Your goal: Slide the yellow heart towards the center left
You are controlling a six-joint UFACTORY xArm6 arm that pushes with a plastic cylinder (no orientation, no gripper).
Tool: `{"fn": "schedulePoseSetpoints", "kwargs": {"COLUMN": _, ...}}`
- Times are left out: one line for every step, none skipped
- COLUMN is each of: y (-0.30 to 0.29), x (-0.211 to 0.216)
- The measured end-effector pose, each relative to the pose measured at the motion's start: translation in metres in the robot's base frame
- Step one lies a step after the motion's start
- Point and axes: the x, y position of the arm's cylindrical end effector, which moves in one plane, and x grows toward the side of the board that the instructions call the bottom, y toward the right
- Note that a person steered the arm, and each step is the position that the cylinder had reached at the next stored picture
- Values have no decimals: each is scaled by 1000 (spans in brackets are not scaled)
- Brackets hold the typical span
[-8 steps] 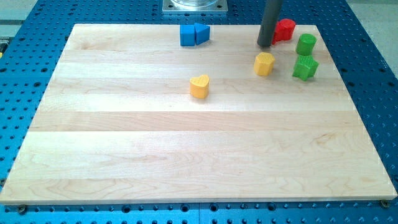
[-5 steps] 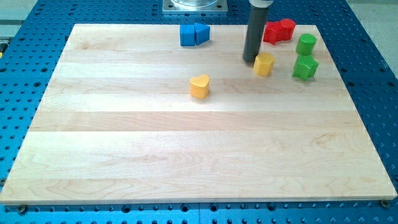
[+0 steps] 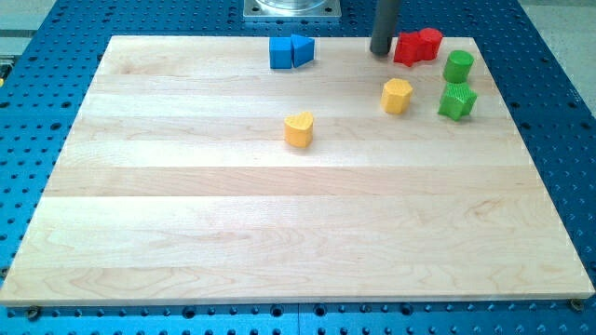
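Note:
The yellow heart [image 3: 299, 129] lies on the wooden board [image 3: 279, 214], a little above the board's middle. My tip [image 3: 380, 51] is near the view's top, well up and to the right of the heart and apart from it. It stands just left of the red blocks [image 3: 416, 46] and above the other yellow block [image 3: 396, 95].
Two blue blocks [image 3: 291, 51] touch each other at the view's top, left of my tip. A green cylinder [image 3: 457, 65] and a green block [image 3: 457, 100] sit near the board's right edge. A blue perforated table [image 3: 559, 112] surrounds the board.
My tip moved down-left to the left side of the other yellow block, then back up toward the view's top beside the red blocks. No block has visibly moved.

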Motion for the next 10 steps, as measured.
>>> {"fn": "schedulePoseSetpoints", "kwargs": {"y": 34, "x": 0}}
{"fn": "schedulePoseSetpoints", "kwargs": {"y": 53, "x": 0}}
{"fn": "schedulePoseSetpoints", "kwargs": {"y": 46, "x": 0}}
{"fn": "schedulePoseSetpoints", "kwargs": {"y": 14, "x": 24}}
{"fn": "schedulePoseSetpoints", "kwargs": {"y": -1, "x": 89}}
{"fn": "schedulePoseSetpoints", "kwargs": {"y": -3, "x": 159}}
{"fn": "schedulePoseSetpoints", "kwargs": {"y": -3, "x": 211}}
{"fn": "schedulePoseSetpoints", "kwargs": {"y": -3, "x": 233}}
{"fn": "schedulePoseSetpoints", "kwargs": {"y": -5, "x": 236}}
{"fn": "schedulePoseSetpoints", "kwargs": {"y": -25, "x": 224}}
